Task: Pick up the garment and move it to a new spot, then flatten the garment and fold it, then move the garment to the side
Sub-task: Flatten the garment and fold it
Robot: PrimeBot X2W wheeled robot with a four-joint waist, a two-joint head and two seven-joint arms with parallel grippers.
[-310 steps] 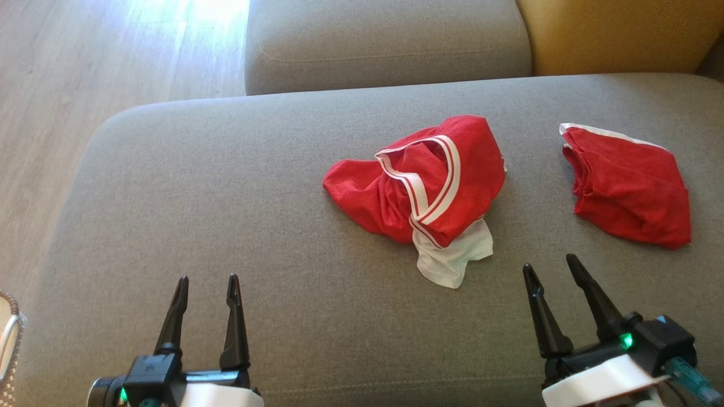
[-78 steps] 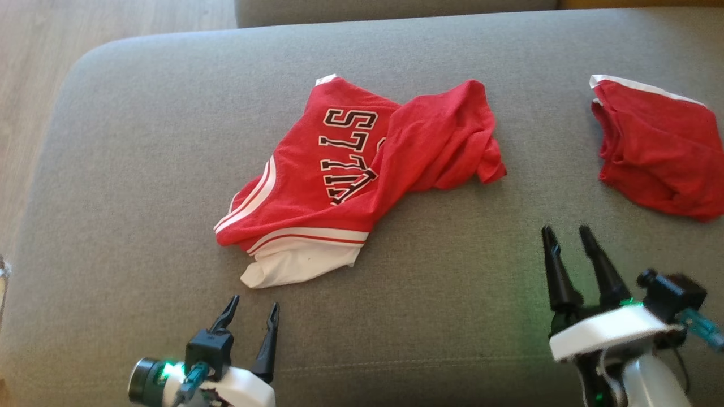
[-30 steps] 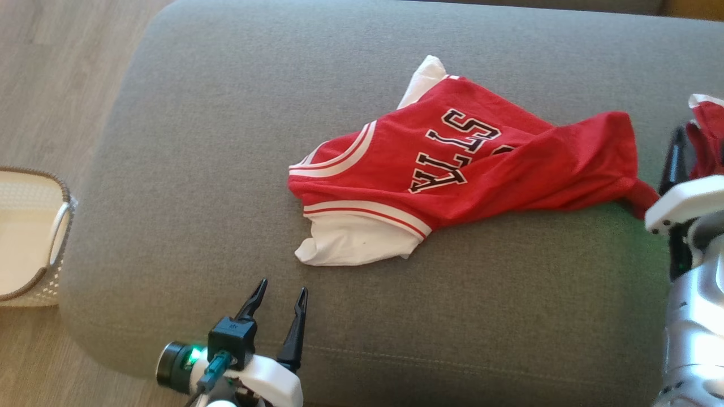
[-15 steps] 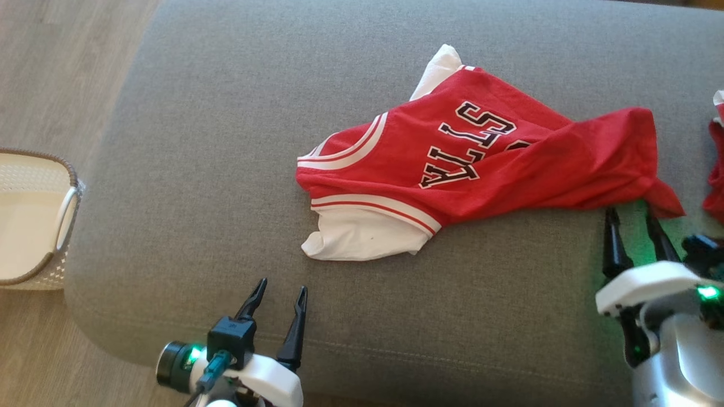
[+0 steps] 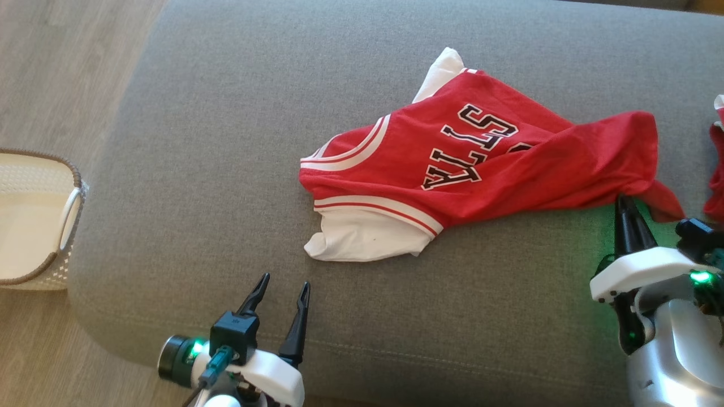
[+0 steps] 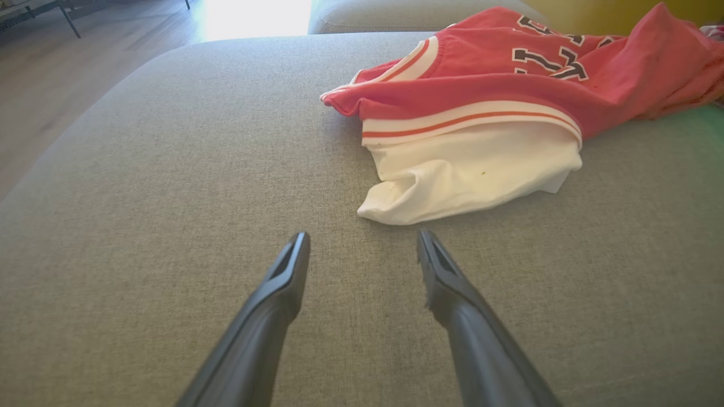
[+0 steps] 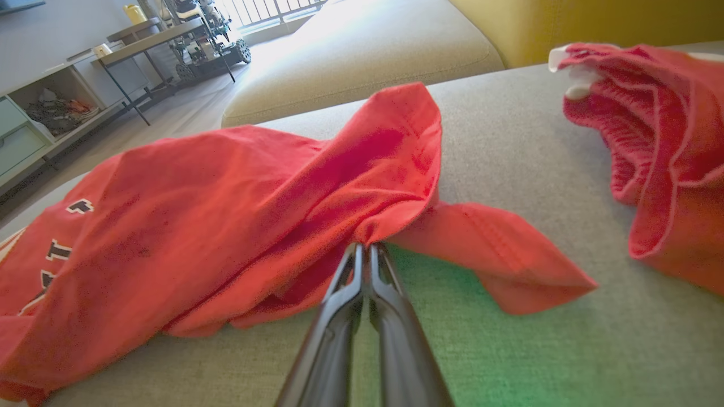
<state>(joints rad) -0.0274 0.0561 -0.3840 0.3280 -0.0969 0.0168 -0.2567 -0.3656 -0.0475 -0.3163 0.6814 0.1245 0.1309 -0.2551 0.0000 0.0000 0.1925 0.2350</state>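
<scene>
The garment [image 5: 486, 164] is a red jersey with black-and-white letters, white trim and a white inner layer, lying crumpled on the grey sofa cushion [image 5: 226, 141]. It also fills the left of the right wrist view [image 7: 226, 209] and the upper right of the left wrist view [image 6: 481, 113]. My right gripper [image 5: 624, 199] is shut on the jersey's lower right edge; in its wrist view the fingertips [image 7: 366, 247] pinch a red fold. My left gripper [image 5: 283, 281] stands open near the front of the cushion, just short of the white hem, with nothing between its fingers [image 6: 362, 237].
A second red garment [image 7: 662, 147] lies on the cushion to the right of the jersey, at the head view's right edge [image 5: 717, 181]. A white woven basket [image 5: 34, 220] stands on the wooden floor to the left. A yellow cushion [image 7: 565, 22] lies behind.
My right gripper has moved forward to the jersey's lower right edge and closed on the red fabric. The left gripper has stayed open but moved lower. The camera shifted a lot.
</scene>
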